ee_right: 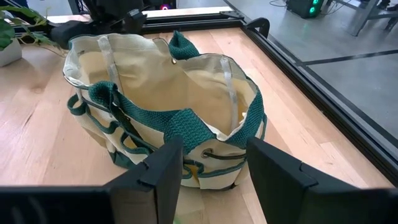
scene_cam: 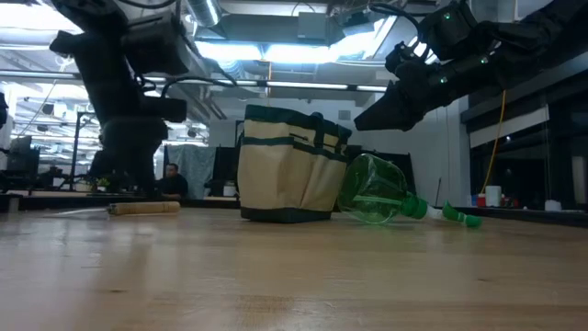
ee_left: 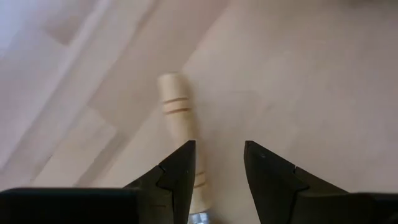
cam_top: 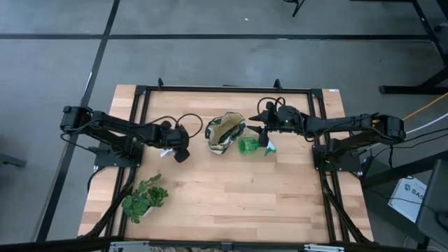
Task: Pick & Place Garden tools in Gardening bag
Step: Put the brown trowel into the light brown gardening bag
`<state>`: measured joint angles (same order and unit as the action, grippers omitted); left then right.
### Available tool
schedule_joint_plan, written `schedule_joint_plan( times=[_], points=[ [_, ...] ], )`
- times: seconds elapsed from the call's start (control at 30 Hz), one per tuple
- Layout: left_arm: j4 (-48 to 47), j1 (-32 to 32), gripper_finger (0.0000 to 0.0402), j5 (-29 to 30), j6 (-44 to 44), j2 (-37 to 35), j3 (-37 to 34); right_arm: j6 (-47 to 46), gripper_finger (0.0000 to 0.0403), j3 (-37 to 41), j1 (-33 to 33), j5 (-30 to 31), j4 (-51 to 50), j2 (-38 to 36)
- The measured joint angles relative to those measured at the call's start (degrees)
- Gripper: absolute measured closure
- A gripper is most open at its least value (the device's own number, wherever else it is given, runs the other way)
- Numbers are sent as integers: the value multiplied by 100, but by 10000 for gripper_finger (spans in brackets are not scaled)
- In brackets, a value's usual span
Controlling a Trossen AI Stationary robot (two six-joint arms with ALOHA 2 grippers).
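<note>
Bag (cam_top: 225,133) cream with green trim, mouth open; both jaws parted, empty.

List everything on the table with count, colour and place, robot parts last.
Gardening bag: one, cream with green trim, table centre, open.
Spray bottle: one, translucent green, lying against the bag's right side.
Wooden-handled tool: one, pale handle, lying left of the bag.
Plant sprig: one, leafy green, front left.
Table: one, light wood.
Left end effector: open, over the wooden handle.
Right end effector: open, above the bottle, facing the bag.
</note>
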<state>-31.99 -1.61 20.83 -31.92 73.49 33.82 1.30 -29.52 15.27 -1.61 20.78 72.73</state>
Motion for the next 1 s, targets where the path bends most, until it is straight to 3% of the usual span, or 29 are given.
schedule_joint_plan(
  times=[0.23,1.0],
  points=[
    [-468,-114,270,67,-901,0,0,0,222,0,2,0,-2,0],
    [-419,-387,270,-139,-909,2,-12,0,222,0,0,0,-2,0]
  ],
)
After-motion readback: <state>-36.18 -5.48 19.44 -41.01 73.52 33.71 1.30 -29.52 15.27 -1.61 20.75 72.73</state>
